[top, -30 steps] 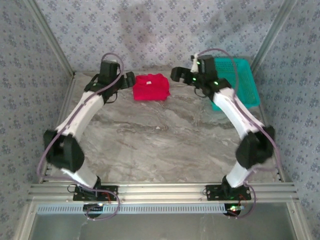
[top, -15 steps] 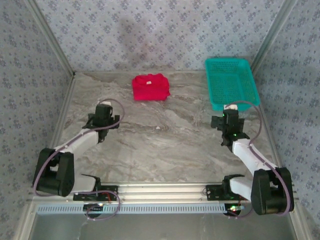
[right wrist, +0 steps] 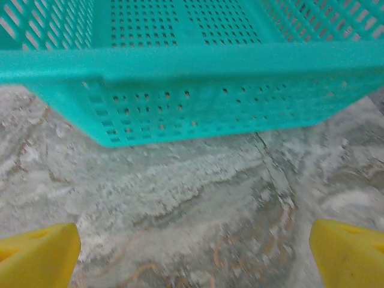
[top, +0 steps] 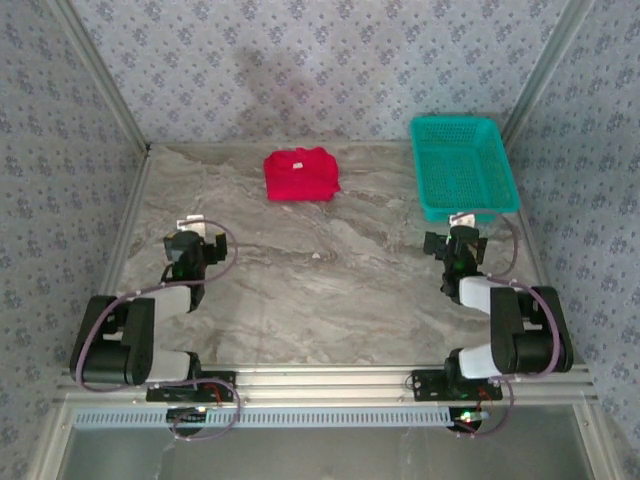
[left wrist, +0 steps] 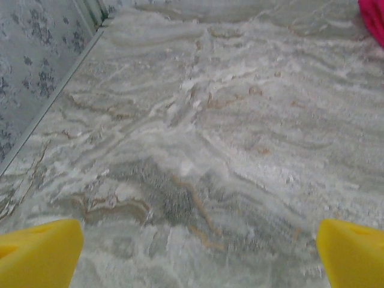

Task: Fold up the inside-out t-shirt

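Observation:
The inside-out t-shirt (top: 300,175) lies as a small, neat red bundle at the far middle of the marble table, a white tag on its top. A sliver of its red cloth (left wrist: 378,18) reaches into the top right corner of the left wrist view. My left gripper (top: 192,232) rests low over the table's left side, well short of the shirt. It is open, yellow fingertips (left wrist: 36,252) wide apart over bare marble. My right gripper (top: 459,232) sits low at the right, open, its fingertips (right wrist: 351,252) spread and nothing between them.
A teal mesh basket (top: 463,165) stands at the far right, its near wall (right wrist: 192,90) just ahead of the right gripper. The left wall's foot (left wrist: 54,102) runs beside the left gripper. Both arms are folded back near their bases.
Both arms have drawn back from beside the shirt toward the near edge and folded down low. The shirt has stayed where it was. Both grippers stayed open.

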Available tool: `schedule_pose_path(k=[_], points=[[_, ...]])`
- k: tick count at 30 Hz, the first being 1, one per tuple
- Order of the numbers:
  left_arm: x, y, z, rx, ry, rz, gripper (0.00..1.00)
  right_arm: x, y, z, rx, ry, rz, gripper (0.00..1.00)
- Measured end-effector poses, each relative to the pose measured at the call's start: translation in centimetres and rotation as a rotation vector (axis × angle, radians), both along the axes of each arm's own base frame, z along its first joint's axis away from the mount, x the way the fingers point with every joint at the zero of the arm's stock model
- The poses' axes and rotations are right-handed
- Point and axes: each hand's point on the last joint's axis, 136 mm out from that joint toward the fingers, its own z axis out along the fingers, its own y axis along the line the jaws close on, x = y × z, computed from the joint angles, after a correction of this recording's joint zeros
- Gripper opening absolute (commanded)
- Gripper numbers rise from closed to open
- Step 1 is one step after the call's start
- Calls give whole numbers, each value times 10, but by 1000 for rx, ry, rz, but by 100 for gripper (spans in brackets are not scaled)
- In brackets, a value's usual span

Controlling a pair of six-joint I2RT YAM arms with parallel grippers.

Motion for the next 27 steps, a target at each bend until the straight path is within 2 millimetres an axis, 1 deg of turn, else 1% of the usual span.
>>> schedule_pose_path(k=[2, 4, 6, 8, 10, 17, 27], points=[[6, 2, 0, -9, -28, -2, 100, 7, 4, -5, 7, -24, 22, 100], [10, 2, -7, -23, -37, -15, 100, 7, 5, -11, 9, -23, 32, 100], [12, 3, -17, -33, -22, -24, 100, 7, 6, -10, 11, -36, 36, 100], [11, 4, -24, -40, 2, -30, 100, 10, 7, -4, 13, -65, 39, 100], [13, 2, -21, -44, -5, -38, 100, 12, 7, 0, 14, -84, 43, 100], [22, 0, -12, -59, -30, -62, 100, 14, 8, 5, 15, -103, 46, 100], [23, -1, -12, -79, -26, -81, 100, 15, 9, 5, 19, -107, 53, 100]])
